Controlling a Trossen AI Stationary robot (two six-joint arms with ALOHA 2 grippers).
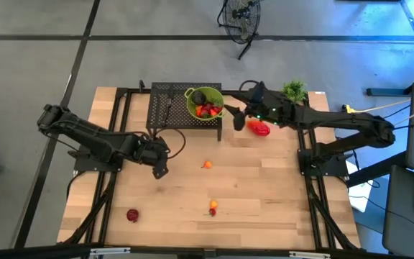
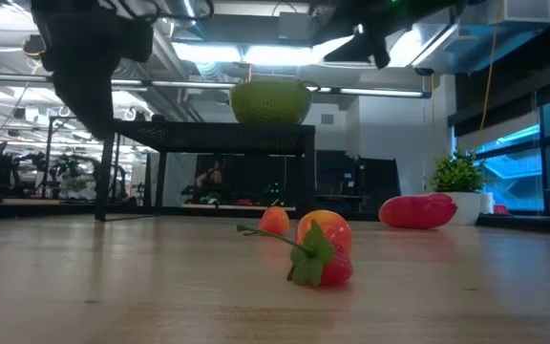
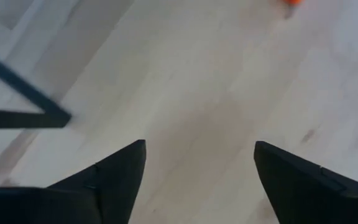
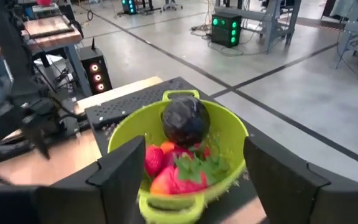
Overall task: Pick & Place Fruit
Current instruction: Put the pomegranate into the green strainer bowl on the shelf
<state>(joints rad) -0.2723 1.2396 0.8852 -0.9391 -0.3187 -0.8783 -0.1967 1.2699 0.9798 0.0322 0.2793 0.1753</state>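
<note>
A lime-green bowl (image 1: pixel 205 103) stands on a black rack (image 1: pixel 165 108) at the far middle of the table. It holds a round dark fruit (image 4: pixel 185 121) and red strawberries (image 4: pixel 176 171). My right gripper (image 1: pixel 234 117) hangs open just right of the bowl, level with it; in the right wrist view my right gripper (image 4: pixel 188 152) faces the bowl and its fingers touch nothing. A big red oblong fruit (image 1: pixel 262 128) lies on the table under that arm. My left gripper (image 1: pixel 160 171) points down, open, over bare wood at the left middle. Small fruit lie loose: an orange piece (image 1: pixel 207 165), another (image 1: pixel 213 208), a red one (image 1: pixel 132 215).
A small potted plant (image 1: pixel 294 90) stands at the far right corner. The rack's legs (image 2: pixel 108 177) rise from the table behind my left gripper. In the low view a strawberry (image 2: pixel 325 250) lies near the front. Bare wood (image 1: pixel 264 194) spreads over the right near part.
</note>
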